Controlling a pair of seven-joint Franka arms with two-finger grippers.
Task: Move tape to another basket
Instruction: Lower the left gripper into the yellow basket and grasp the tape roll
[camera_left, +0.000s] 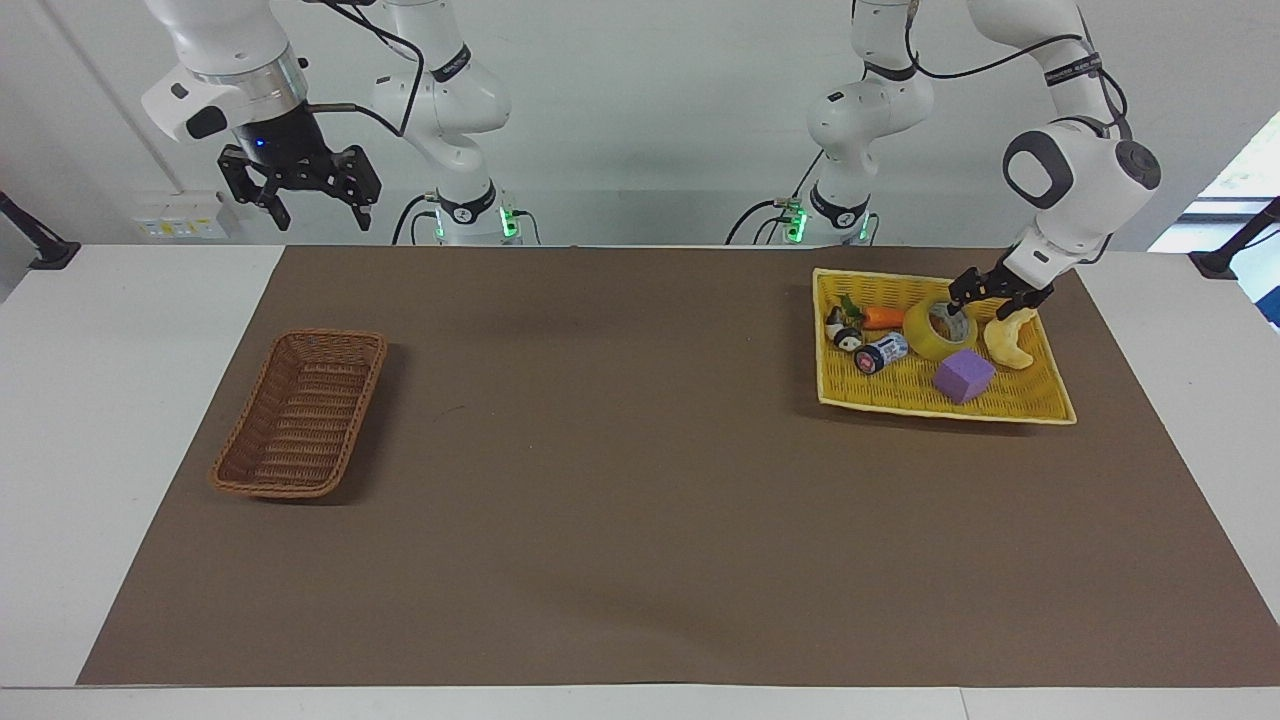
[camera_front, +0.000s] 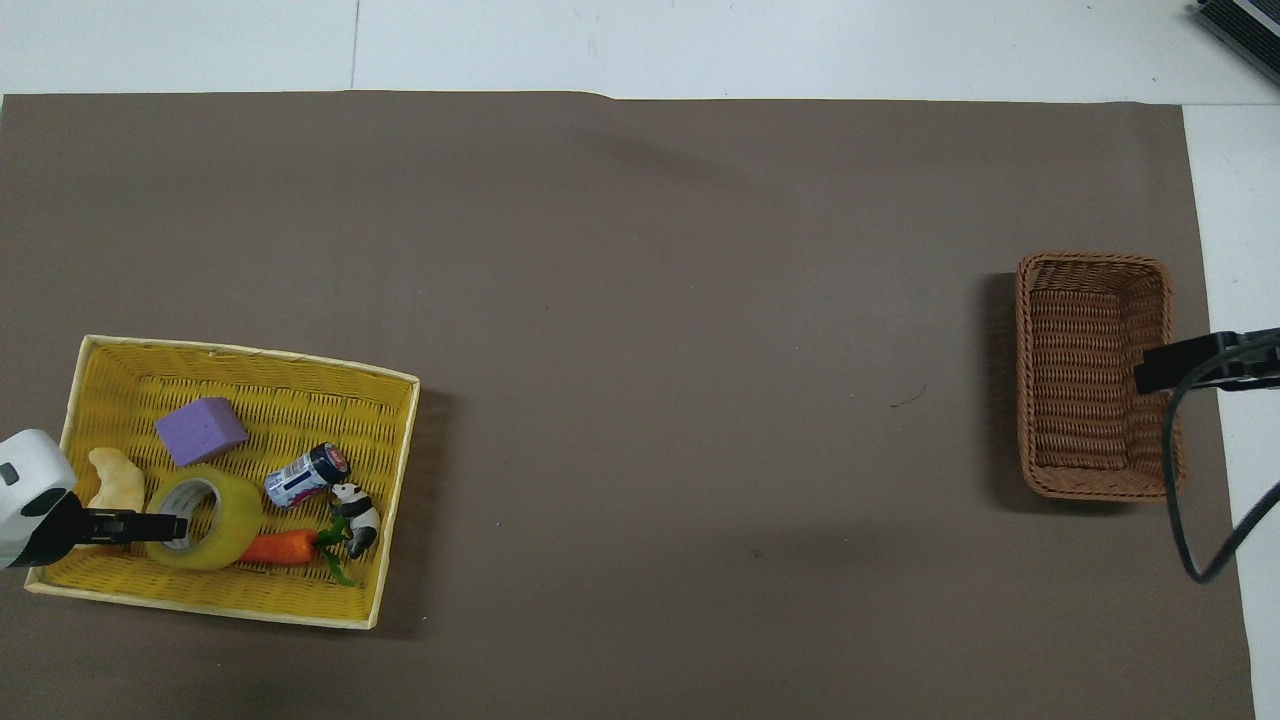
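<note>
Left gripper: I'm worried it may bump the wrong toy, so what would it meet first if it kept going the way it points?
Most likely the tape. The open left gripper points down at the roll's wall, beside the crescent toy; depth is unclear.

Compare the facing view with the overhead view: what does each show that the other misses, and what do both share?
Facing only: both arm bases, and the waiting right claw, raised and open.
Overhead only: pale floor past the mat's edge.
Both: left claw open at the tape in the yellow tray, purple block, carrot, panda, wicker basket.
</note>
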